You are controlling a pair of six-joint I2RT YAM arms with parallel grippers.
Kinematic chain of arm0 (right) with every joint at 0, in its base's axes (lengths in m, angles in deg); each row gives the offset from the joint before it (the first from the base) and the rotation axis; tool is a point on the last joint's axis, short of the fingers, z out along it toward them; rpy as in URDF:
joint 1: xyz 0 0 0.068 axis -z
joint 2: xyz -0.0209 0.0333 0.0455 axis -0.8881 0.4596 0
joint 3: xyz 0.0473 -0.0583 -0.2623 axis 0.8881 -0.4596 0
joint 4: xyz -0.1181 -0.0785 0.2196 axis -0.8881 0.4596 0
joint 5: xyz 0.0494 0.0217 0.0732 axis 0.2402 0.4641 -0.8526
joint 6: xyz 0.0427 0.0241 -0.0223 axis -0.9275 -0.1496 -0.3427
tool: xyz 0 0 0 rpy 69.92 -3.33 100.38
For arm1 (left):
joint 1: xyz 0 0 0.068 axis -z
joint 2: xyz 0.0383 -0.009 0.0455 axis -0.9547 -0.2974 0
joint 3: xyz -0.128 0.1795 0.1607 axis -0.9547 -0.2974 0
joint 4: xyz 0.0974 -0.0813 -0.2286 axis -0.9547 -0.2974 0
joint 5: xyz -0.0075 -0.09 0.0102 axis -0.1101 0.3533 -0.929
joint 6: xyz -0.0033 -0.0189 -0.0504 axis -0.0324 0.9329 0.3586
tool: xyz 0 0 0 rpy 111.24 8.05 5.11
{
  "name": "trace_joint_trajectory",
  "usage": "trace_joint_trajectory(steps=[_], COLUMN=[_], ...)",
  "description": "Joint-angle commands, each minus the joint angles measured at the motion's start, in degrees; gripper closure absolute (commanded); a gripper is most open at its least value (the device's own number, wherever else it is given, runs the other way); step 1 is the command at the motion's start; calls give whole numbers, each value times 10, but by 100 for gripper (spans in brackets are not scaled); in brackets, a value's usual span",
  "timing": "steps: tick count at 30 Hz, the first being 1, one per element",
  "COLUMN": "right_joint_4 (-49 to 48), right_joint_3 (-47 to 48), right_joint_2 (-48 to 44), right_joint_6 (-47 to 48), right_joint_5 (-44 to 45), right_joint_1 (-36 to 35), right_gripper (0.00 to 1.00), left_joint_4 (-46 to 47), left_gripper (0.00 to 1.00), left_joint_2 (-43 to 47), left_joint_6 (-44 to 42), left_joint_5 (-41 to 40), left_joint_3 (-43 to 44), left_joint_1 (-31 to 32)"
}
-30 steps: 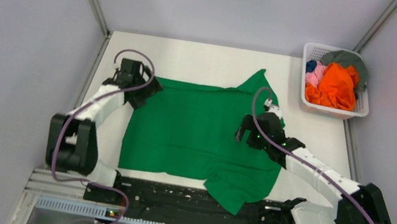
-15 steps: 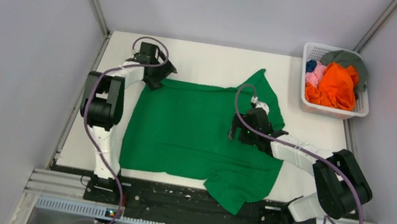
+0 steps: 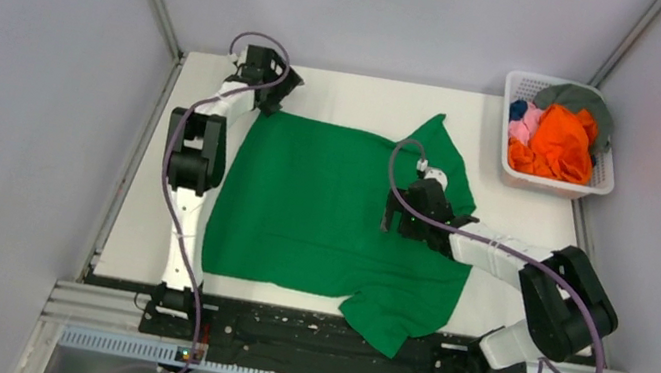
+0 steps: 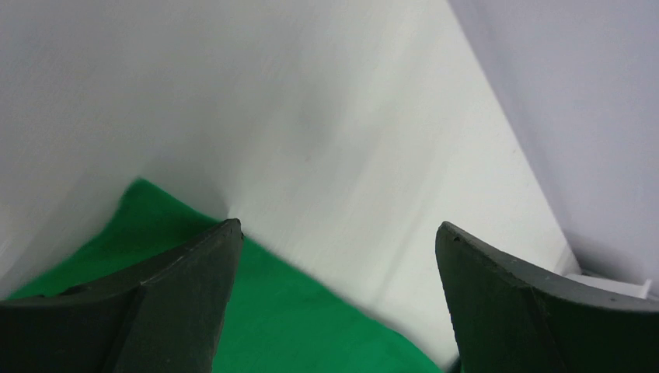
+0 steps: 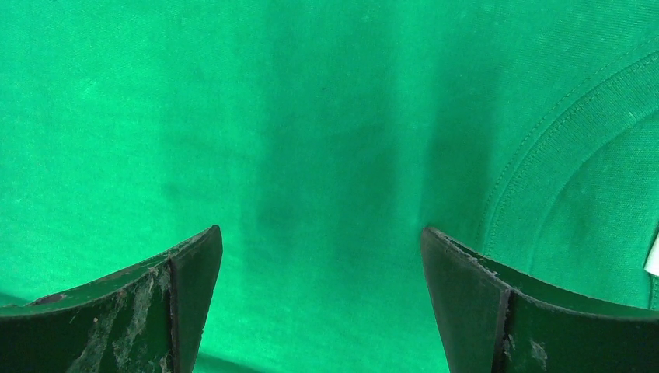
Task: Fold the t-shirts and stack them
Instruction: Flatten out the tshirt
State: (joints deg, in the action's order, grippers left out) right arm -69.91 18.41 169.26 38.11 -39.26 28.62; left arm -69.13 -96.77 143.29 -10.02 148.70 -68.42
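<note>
Since a second ago the left gripper [image 3: 267,85] has reached out to the far left corner, and the far left corner of the bright green soft cloth t-shirt [image 3: 323,206] has been drawn out flatter along with it. That gripper's jaws are spread wide with nothing between them, and the wrist view shows the cloth's edge just below. The right gripper [image 3: 405,217] has barely shifted. Its jaws are also parted and empty, and it hangs low over the shirt's chest beside the stitched collar seam [image 5: 536,163].

The shirt lies spread across the middle of the flat white worktop [image 3: 352,94]. One sleeve [image 3: 390,323] is bunched over the near edge. This looks like the smoothing step before the first fold. Next, each gripper probably needs to pinch an edge or that rumpled sleeve and carry it inward.

A white plastic lattice basket [image 3: 601,183] stands at the far right corner. It holds orange [image 3: 562,144], pink [image 3: 524,128], blue [image 3: 518,108] and grey [image 3: 579,98] shirts not yet folded. Pale grey walls close in the worktop on three sides.
</note>
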Motion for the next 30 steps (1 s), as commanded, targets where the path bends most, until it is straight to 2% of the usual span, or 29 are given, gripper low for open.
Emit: trace_joint_trajectory(steps=[1,5,9,15,17,20,25,30], right_joint_4=[17,24,48,86,66,18,-54,-100], right_joint_3=[11,12,30,89,102,125,201,278], right_joint_2=[0,-10,-34,-62,-52,-17,78,185], right_joint_6=[7,7,2,11,6,-2,5,-8], right_joint_5=[16,31,58,121,94,17,-11,-34], right_joint_1=[-6,-6,-6,7,33,78,98,99], right_gripper=[3,3,1,1,1,1,1,1], left_joint_4=[10,-29,-70,-144,-170,-136,-37,-12], left_gripper=[1,1,1,1,1,1,1,1], left_joint_2=[-40,-44,46,264,333,407,476,476], left_joint_6=[20,-4,-63,-182,-183,-168,-115,-105], left_joint_5=[-32,-9,0,-47,-75,-56,-27,-18], left_joint_3=[116,185,149,-70,-173,-328,-520,-585], left_joint_1=[-14,-19,-14,31,48,65,71,73])
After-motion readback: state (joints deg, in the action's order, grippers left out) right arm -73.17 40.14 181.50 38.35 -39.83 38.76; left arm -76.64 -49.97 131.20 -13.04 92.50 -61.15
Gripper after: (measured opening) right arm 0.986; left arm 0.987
